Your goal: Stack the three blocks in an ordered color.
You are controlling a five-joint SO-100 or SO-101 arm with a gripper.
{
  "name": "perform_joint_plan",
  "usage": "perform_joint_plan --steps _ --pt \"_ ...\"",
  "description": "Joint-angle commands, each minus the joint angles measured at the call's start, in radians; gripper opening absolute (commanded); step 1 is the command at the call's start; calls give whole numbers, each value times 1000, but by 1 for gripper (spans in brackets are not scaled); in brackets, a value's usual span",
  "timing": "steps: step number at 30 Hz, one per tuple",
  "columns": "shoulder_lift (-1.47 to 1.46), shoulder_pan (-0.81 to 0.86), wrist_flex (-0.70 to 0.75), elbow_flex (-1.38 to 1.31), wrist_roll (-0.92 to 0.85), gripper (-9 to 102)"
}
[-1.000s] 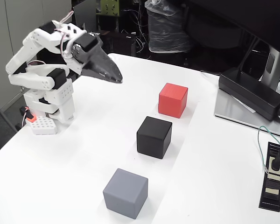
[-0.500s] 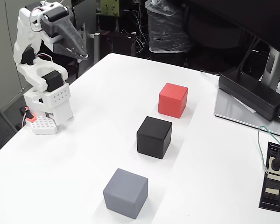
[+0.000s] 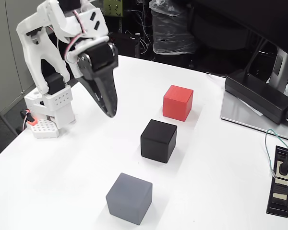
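My end effector (image 3: 110, 112) swings down from high up by my base, now points at table (image 3: 221, 158), fingers together, holding nothing. Black block (image 3: 158, 141) is landmark: end effector sits up and left of it, apart. Red block (image 3: 178, 102) just behind black. Gray block (image 3: 129, 198) in front, nearer camera. No stack yet. I think first grab comes next.
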Motion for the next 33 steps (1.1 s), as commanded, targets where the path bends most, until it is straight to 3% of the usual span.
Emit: perform_joint_plan --steps 1,11,17,23,33 --pt "-120 18 11 -95 -87 -1" --pt "-344 264 8 -256 -333 2" --pt "-511 265 -5 -311 -436 16" --pt "-626 262 -153 -325 -460 27" --pt "-710 158 -210 -311 -460 31"
